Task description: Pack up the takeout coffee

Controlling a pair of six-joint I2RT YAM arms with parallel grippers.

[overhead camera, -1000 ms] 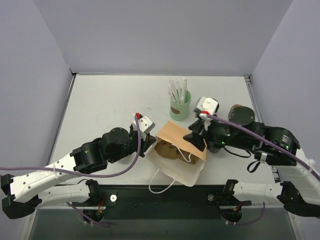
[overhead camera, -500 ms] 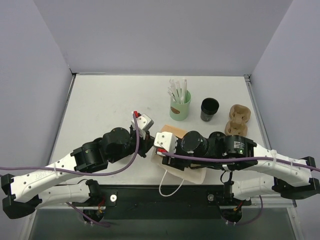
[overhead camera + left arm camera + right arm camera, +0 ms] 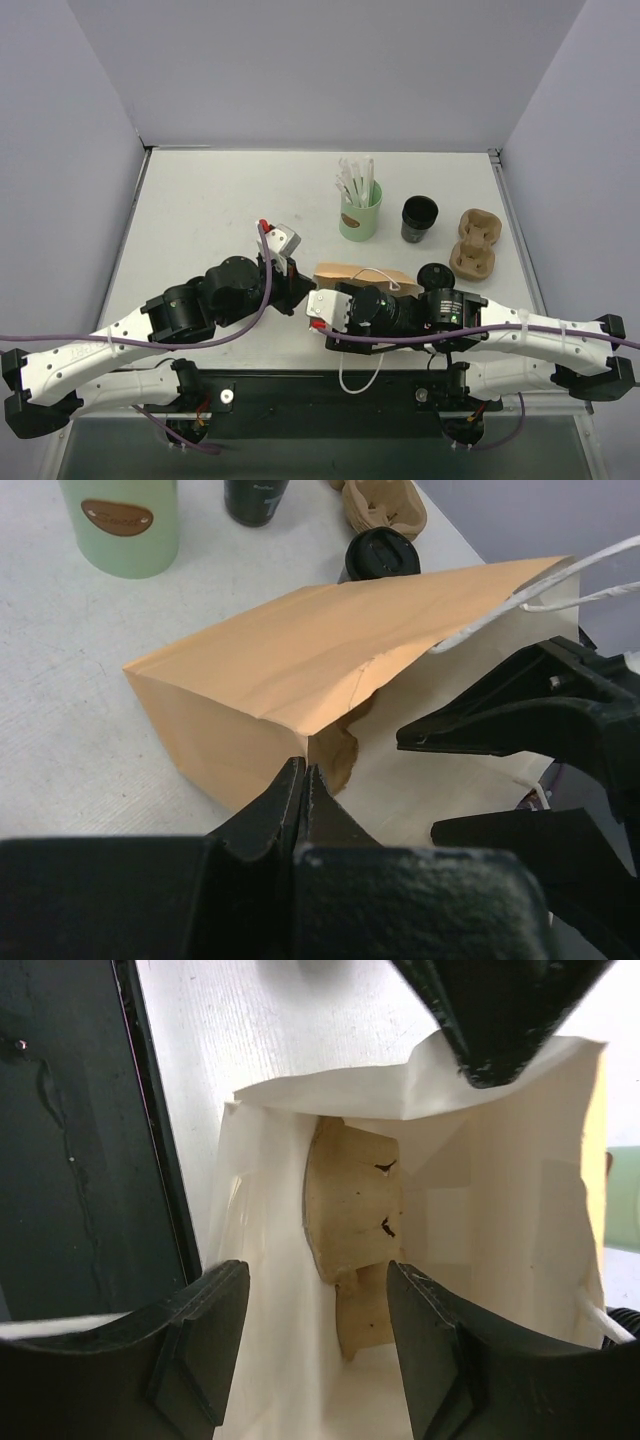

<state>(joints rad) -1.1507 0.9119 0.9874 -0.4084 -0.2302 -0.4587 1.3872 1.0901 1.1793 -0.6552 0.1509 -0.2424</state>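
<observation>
The takeout coffee, a black cup with a round black lid, stands just to the right of the brown paper bag. The bag lies on its side with its mouth towards the table's near edge. My left gripper is shut on the torn rim of the bag's mouth. Reaching into that mouth, my right gripper is open, with nothing between its fingers. It is apart from the coffee.
A cardboard cup carrier lies inside the bag. At the back stand a mint-green cup with white straws, another black cup-shaped item and a second cardboard carrier. The table's dark front edge is close by.
My right gripper has opened wider and shifted nearer the front edge at the bag's mouth. The bag looks narrower from above. The left gripper keeps its hold.
</observation>
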